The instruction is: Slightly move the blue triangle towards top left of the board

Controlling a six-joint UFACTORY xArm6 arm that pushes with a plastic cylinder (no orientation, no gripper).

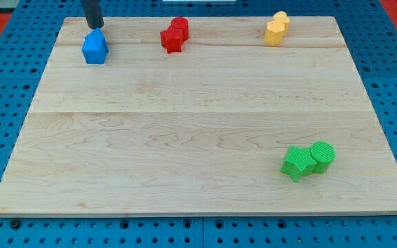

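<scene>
Tip: my tip (96,26) is touching the blue block's (95,47) top edge.
Red blocks (174,34): lying right of blue.
End effector: bare rod, holding nothing.

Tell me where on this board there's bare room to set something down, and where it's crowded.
The widest free patch is the board's middle and the view's bottom left, bordered above by the blue block and the red blocks, and on the right by the green blocks. Gaps also lie between the red blocks and the yellow blocks. Crowded: the top left, where my tip sits just above the blue block.
</scene>
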